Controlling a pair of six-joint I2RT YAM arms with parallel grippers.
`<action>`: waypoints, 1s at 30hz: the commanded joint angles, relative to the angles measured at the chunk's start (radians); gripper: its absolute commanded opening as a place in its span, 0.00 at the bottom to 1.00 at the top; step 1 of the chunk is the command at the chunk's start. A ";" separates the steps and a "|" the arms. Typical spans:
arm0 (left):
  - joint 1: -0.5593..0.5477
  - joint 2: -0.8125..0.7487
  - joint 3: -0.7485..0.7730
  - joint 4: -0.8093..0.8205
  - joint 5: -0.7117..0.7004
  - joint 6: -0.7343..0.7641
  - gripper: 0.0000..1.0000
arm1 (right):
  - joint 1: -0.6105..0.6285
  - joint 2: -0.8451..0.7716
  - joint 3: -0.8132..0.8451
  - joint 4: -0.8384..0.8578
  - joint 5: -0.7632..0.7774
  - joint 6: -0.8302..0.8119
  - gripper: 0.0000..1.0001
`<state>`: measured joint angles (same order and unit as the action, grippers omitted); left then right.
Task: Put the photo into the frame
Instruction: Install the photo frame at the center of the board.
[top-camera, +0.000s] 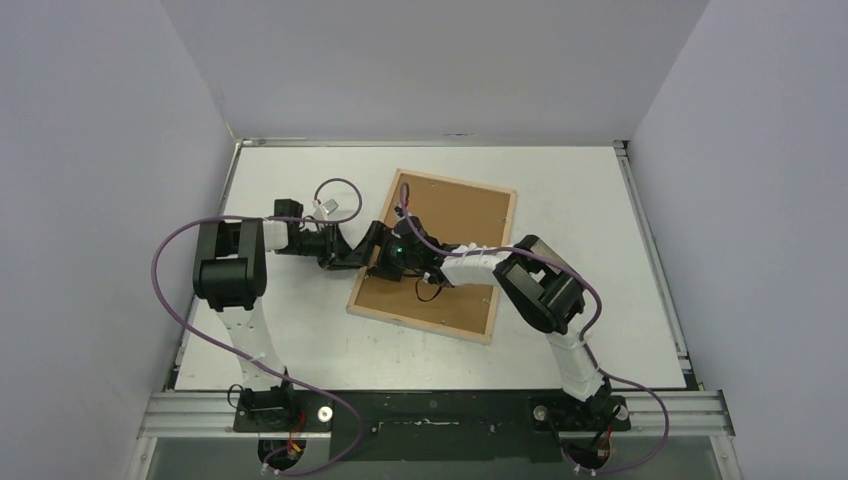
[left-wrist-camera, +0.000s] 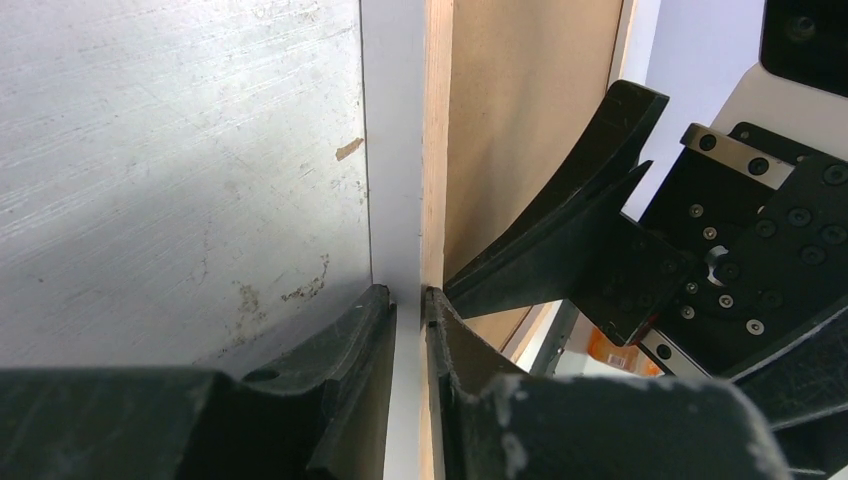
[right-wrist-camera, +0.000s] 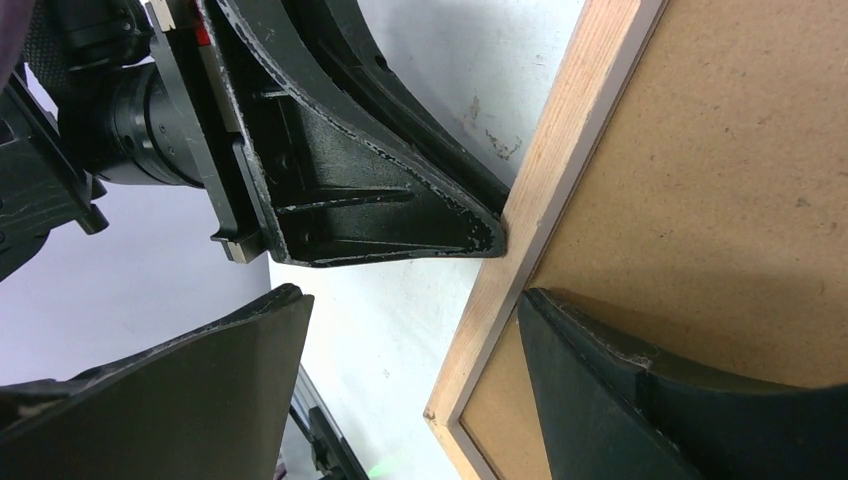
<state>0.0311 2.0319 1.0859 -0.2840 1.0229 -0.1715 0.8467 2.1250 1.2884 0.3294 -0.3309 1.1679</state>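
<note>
We see the left gripper (left-wrist-camera: 408, 300) with jaws clamped on the frame (top-camera: 460, 184) at its left bar; the right gripper (right-wrist-camera: 415, 300) holds its jaws apart, straddling that bar.

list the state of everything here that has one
frame, back side up, one edge bar gripped
backing panel, lying inside the frame
left gripper, jaws shut on the frame's edge bar
right gripper, jaws open, straddling that bar
photo, not visible in any view
</note>
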 joint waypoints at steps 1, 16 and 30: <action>-0.006 0.009 0.030 0.014 -0.017 0.026 0.16 | -0.001 0.002 0.032 0.028 0.001 -0.020 0.77; -0.003 0.001 0.031 -0.003 -0.021 0.038 0.15 | 0.045 -0.144 -0.067 -0.024 0.114 -0.146 0.77; -0.003 0.003 0.030 0.000 -0.018 0.029 0.14 | 0.081 -0.078 -0.053 -0.030 0.118 -0.134 0.77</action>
<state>0.0315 2.0319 1.0893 -0.2909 1.0256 -0.1680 0.9245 2.0422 1.2091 0.2821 -0.2504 1.0569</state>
